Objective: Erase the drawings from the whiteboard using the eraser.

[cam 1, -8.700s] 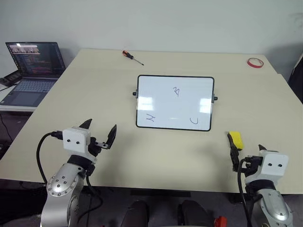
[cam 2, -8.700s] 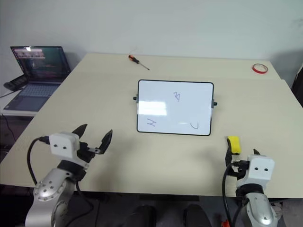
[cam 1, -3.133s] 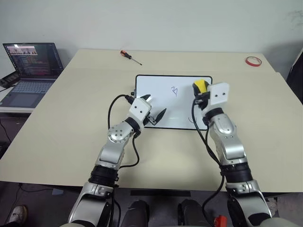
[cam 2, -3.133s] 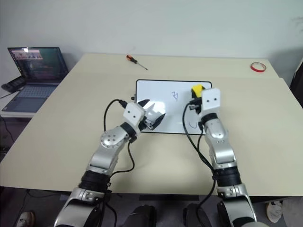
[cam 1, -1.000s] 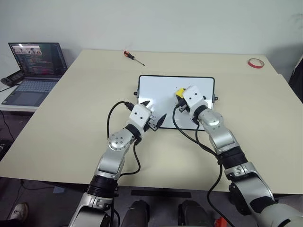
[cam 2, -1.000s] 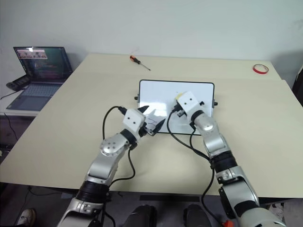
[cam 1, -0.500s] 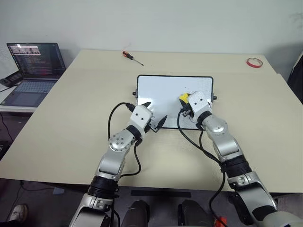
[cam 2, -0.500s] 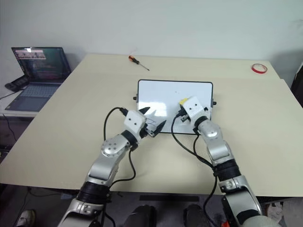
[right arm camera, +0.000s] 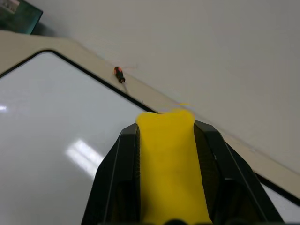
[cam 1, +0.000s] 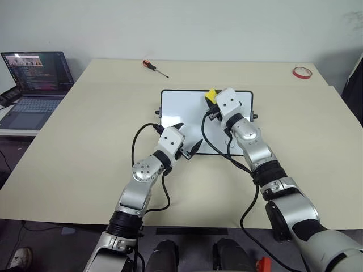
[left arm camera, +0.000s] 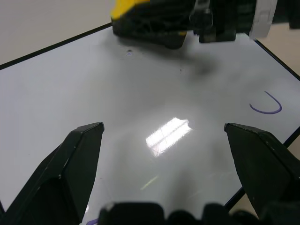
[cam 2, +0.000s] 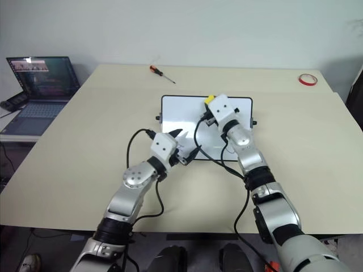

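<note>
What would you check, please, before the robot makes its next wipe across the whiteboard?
1. Eraser clamped in the right gripper: ok.
2. Eraser over the whiteboard, near its far edge: ok; contact with the surface: cannot tell.
3. Left gripper at the board's near edge, open: ok; whether it is steadying the board: cannot tell.
4. Drawings left: not ok, a curved mark remains near one corner of the board.
5. Wipe path free of the screwdriver and red tape ring: ok, both lie off the board.
</note>
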Robot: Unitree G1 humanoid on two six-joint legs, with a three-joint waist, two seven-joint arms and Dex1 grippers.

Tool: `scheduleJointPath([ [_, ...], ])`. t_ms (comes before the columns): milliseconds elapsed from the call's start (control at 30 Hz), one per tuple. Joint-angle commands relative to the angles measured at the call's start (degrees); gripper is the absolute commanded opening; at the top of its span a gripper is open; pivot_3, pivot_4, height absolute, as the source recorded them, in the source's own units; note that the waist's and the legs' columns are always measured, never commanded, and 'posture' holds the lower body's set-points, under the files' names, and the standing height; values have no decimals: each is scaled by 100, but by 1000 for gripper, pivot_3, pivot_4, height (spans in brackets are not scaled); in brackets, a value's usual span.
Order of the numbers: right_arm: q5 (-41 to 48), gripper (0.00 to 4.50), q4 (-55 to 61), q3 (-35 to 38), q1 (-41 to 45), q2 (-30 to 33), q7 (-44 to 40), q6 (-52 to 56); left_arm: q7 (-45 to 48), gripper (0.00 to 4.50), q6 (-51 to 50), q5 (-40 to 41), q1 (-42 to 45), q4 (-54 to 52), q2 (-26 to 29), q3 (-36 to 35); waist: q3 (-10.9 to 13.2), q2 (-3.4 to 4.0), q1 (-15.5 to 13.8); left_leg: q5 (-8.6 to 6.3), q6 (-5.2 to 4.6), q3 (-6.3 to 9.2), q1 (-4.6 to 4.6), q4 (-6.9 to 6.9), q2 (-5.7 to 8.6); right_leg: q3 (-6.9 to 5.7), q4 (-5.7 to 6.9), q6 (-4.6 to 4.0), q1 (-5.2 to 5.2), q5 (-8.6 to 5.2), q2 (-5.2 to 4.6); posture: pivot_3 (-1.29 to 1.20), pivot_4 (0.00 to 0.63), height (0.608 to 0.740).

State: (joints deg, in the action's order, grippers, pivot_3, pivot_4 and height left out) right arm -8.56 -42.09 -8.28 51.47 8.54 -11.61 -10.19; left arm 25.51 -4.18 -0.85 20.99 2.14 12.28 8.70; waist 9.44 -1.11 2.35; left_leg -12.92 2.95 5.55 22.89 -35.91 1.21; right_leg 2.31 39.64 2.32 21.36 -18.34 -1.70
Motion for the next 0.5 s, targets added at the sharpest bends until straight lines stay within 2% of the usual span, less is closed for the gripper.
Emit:
scheduleJointPath([
  [33, -139, 1247, -105, -54, 244, 49, -34, 82, -30, 4500, 103, 5, 42, -251, -41, 45, 0, 0, 6, 0, 0, -1, -1, 0, 0, 1, 0, 0, 0, 0, 0, 0, 150, 740],
  [233, -243, 1247, -113, -99, 139, 173, -191, 452, -31, 4500, 108, 6, 86, -194, -80, 41, 0, 0, 6, 0, 0, -1, -6, -4, -1, 2, 11, 0, -2, 0, 1, 0, 150, 740],
  [500, -257, 1247, 762, -115, -496, 421, -390, 975, -30, 4500, 101, 11, 93, -182, -105, 47, -1, -1, -53, 0, 0, 8, -8, -7, 2, 0, 10, 0, -11, 0, -1, 0, 150, 740],
])
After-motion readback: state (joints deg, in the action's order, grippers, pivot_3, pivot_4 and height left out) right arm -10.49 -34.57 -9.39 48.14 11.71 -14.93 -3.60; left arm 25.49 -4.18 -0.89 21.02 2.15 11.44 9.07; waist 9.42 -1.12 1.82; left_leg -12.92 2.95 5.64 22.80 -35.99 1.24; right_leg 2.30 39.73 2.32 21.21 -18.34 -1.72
